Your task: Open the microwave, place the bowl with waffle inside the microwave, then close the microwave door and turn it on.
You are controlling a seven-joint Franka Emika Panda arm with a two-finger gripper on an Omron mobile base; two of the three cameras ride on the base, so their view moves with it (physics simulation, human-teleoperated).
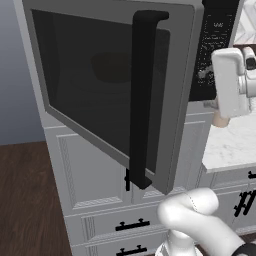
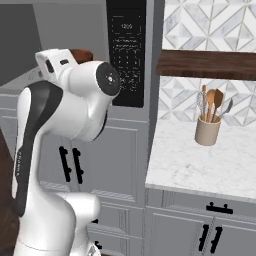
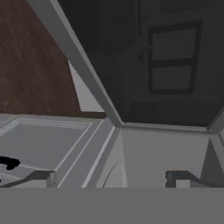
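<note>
A large grey built-in microwave (image 2: 127, 50), with a tall black keypad panel of small white buttons, sits in a column of grey panelled cabinets (image 1: 95, 170). Its wide grey-framed door (image 1: 110, 80), with a dark tinted window and a long black vertical bar handle (image 1: 142, 100), stands swung out into the room, roughly halfway open.

The white robot arm reaches up beside the keypad, its hand close to the door's open edge. In the hand view the two dark fingertips of the gripper (image 3: 113, 178) stand well apart with nothing between them, looking down along the door's lower frame towards the cabinet fronts.

A small reddish-brown rim (image 2: 82, 54), probably the glossy round bowl with the waffle, peeks out behind the arm's upper joint in the right base view. What it rests on is hidden, so I cannot say whether it is already inside the microwave.

On the white marble surface (image 2: 200, 165) to the right stands a beige cup of wooden utensils (image 2: 208, 127), well apart from the arm.

Risks from here: the door hangs close to the arm, so a wide swing could knock it or push it shut early. If the bowl sits near the cavity edge, closing the door could strike or tip it. The hand is also near the keypad and could press buttons by accident.
</note>
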